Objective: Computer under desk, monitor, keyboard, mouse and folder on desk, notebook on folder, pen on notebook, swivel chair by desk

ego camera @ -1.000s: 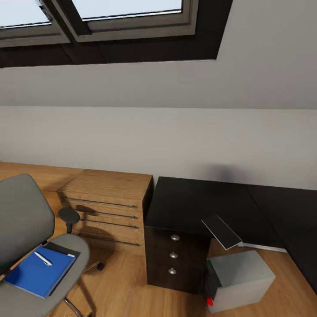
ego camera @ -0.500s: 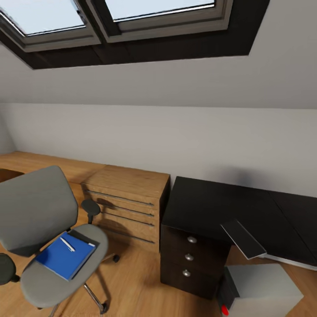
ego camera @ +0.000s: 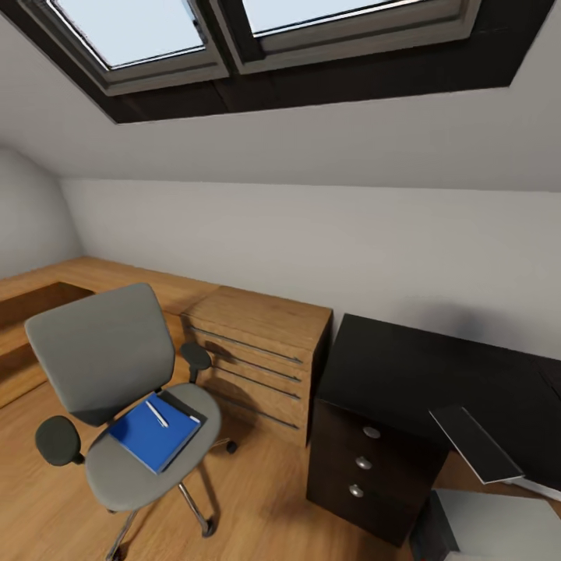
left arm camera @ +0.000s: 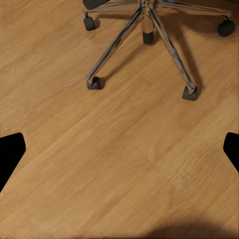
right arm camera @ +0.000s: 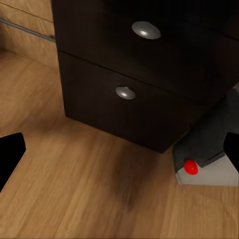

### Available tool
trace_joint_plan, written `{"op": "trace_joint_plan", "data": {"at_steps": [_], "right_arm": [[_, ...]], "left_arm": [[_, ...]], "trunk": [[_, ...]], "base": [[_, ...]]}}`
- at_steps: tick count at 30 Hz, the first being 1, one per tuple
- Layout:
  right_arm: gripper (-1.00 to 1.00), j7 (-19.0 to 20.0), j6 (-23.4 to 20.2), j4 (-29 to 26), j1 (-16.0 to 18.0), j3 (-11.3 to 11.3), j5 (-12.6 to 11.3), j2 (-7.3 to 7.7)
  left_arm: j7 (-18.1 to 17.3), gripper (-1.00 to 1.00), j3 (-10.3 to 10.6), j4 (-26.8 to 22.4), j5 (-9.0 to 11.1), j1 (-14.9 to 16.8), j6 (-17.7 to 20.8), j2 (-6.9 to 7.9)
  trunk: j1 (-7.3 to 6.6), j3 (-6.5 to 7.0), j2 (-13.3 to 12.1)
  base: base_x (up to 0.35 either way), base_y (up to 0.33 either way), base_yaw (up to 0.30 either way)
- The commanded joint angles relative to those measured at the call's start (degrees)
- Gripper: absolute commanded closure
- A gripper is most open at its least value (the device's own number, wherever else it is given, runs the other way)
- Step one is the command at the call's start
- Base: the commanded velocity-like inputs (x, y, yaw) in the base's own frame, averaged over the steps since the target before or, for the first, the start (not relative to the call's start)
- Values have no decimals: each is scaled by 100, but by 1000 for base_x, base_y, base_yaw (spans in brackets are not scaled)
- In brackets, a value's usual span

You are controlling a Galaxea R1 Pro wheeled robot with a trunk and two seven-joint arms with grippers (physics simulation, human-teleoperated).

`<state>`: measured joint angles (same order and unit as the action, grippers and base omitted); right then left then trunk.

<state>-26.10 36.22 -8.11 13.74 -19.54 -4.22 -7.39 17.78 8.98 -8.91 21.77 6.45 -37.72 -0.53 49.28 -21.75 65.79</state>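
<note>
The grey swivel chair (ego camera: 101, 358) stands on the wood floor at the left, with the blue folder (ego camera: 152, 435) on its seat and the whitish pen (ego camera: 157, 414) on the folder. The notebook I cannot make out. To the right is the black desk (ego camera: 405, 366). The keyboard (ego camera: 475, 444) leans tilted off it above the grey computer (ego camera: 499, 530), whose red button (right arm camera: 190, 167) is in the right wrist view. Monitor and mouse are out of view. My left gripper (left arm camera: 119, 152) hangs open over the floor near the chair's chrome base (left arm camera: 144, 30). My right gripper (right arm camera: 119, 152) is open, facing the desk's drawer unit (right arm camera: 124, 64).
A light wooden dresser (ego camera: 257, 351) with long bar handles stands between the chair and the desk's drawer unit (ego camera: 366, 460). Skylight windows (ego camera: 140, 31) sit in the sloped ceiling above. Wood floor (ego camera: 265, 499) runs between the chair and the drawers.
The head camera has swung left, so the whole picture shifted right. The chair now shows whole and the computer sits at the frame's corner. Nothing itself has moved.
</note>
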Motion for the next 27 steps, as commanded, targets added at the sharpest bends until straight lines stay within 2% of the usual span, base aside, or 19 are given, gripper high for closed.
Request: {"op": "trace_joint_plan", "data": {"at_steps": [1,27], "right_arm": [[-100,-27,16,2,4,-50,-44,1],[-100,-27,25,11,6,-59,-18,1]], "left_arm": [[32,-100,50,3,34,5,-16,0],[41,-100,50,3,36,5,-16,0]], "trunk": [[0,-10,4],[0,-90,4]], "base": [[0,0,277],[0,0,277]]}}
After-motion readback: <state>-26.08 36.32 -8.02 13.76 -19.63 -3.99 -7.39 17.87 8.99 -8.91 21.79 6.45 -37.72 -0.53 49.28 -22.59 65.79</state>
